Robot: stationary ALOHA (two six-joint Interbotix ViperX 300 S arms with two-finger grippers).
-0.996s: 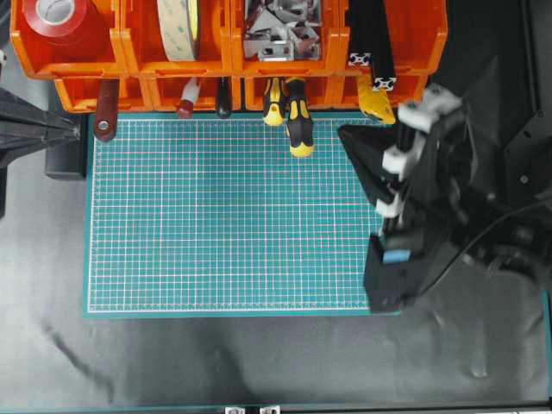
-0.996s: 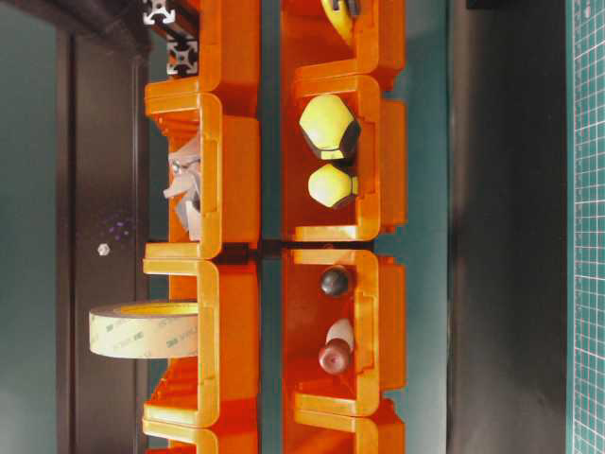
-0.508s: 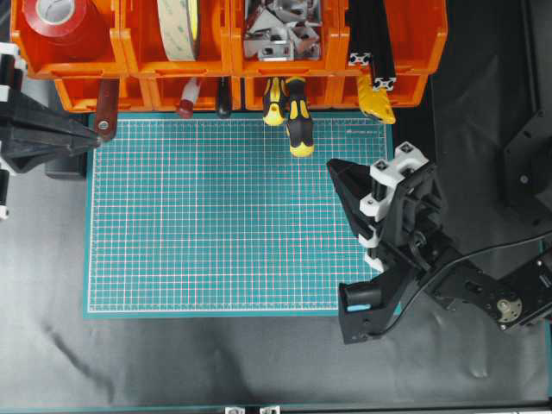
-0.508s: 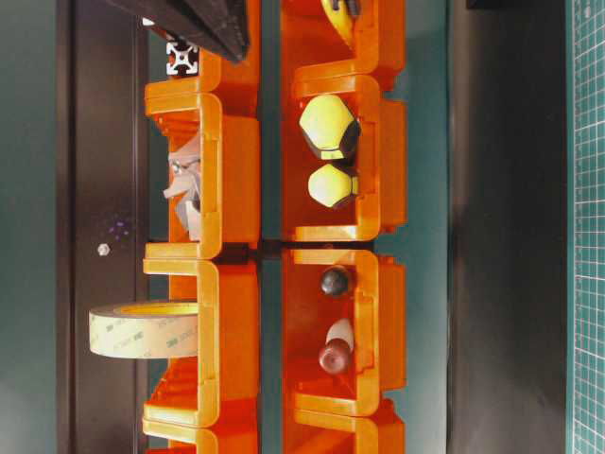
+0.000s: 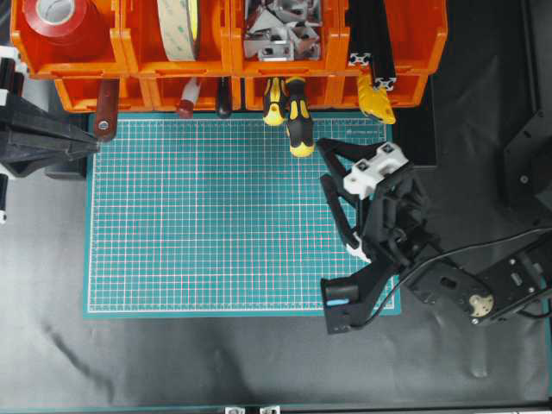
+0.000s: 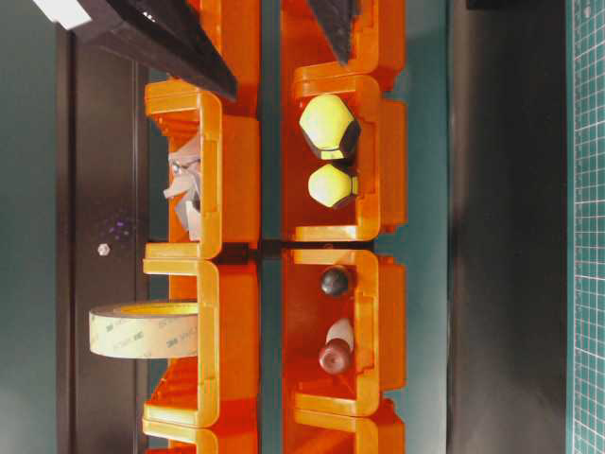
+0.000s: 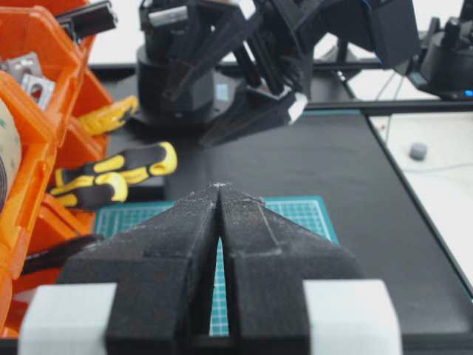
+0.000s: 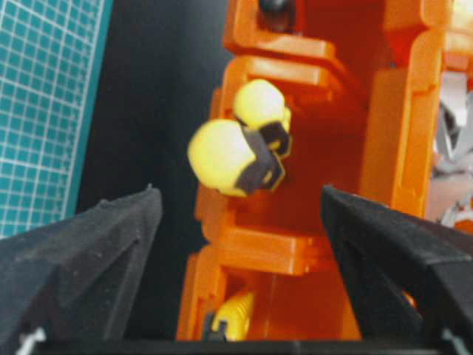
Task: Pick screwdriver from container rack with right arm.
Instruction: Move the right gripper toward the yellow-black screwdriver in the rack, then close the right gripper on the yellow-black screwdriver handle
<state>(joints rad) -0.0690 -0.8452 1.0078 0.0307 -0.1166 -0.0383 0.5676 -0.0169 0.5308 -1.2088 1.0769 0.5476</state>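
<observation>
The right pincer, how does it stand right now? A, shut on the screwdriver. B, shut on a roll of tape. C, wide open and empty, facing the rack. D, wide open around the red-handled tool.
C: the right pincer has its fingers spread with nothing between them, and the screwdriver sits in the container rack.

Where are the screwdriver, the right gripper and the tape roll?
screwdriver (image 5: 299, 123): overhead view, on its handle.
right gripper (image 5: 330, 177): overhead view, midway between its open fingertips.
tape roll (image 6: 142, 328): table-level view, on its outer face.

Probably workshop: tool-filled orange bins (image 5: 285, 52)
</observation>
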